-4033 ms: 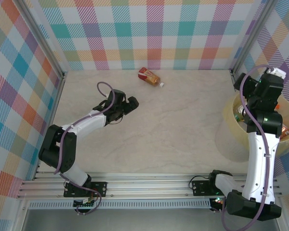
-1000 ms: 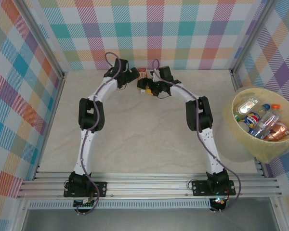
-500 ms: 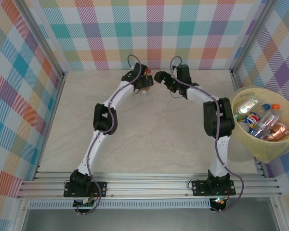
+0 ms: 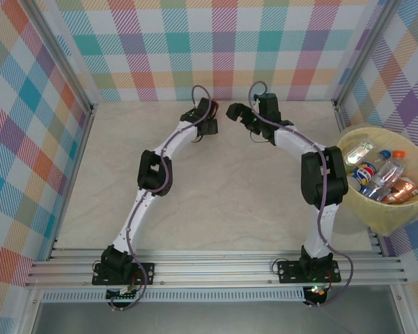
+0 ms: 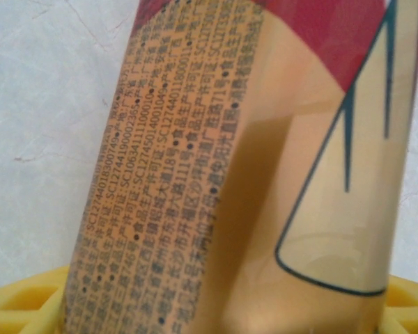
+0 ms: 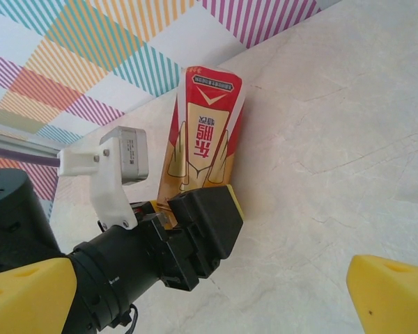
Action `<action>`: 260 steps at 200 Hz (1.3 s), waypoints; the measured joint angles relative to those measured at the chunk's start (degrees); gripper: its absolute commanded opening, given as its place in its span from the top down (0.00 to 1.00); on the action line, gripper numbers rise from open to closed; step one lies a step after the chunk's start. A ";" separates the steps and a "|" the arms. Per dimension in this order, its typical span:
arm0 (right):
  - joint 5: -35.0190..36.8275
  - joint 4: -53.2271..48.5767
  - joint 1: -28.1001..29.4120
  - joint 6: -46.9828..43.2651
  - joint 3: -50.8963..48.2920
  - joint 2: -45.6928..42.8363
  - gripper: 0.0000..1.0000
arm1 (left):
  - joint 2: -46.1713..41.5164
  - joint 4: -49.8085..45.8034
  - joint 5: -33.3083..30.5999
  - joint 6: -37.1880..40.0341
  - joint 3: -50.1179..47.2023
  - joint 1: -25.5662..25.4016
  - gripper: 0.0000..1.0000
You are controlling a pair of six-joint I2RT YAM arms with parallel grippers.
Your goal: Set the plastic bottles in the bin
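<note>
Pale marbled table (image 4: 223, 188), plaid walls (image 4: 223, 49): we found a red-and-orange bottle (image 6: 202, 132) lying by the back wall.
Our left gripper (image 4: 207, 126) straddled its lower end; we could not tell whether the jaws pinched it. Our right gripper (image 4: 235, 115) hung just beside, spread wide and empty. Other bottles (image 4: 376, 170) lay in the bin (image 4: 376, 129), far right.

We see what is probably a robotics lab cell. Checked panels (image 4: 223, 42) wall a pale tabletop (image 4: 223, 202) edged by aluminium rails (image 4: 216, 268).
</note>
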 measured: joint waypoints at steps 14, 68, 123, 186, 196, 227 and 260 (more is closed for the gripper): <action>0.00 -0.22 0.00 -0.42 -1.22 -1.51 0.00 | -2.45 0.96 0.37 0.55 -4.20 0.00 0.37; -0.83 -1.38 0.33 -2.36 -8.07 -10.67 0.00 | -12.50 5.53 2.97 1.22 -21.44 -0.02 0.42; -2.25 -4.13 1.42 -4.61 -13.33 -20.72 0.00 | -28.35 14.82 7.58 -0.07 -48.06 -0.57 0.44; -2.58 -7.02 2.89 -5.25 -17.84 -24.52 0.00 | -45.90 25.31 13.18 -3.48 -74.34 -0.81 0.47; -2.60 -7.08 2.97 -5.25 -17.86 -24.63 0.00 | -48.59 27.15 14.60 -4.11 -77.72 -0.87 0.47; -3.39 -7.21 3.17 -4.87 -17.84 -25.24 0.00 | -56.52 32.83 20.41 -5.18 -85.99 -0.98 0.49; -6.32 -7.56 3.28 -3.87 -17.00 -25.24 0.00 | -64.43 37.86 27.04 -5.29 -89.26 -1.03 0.49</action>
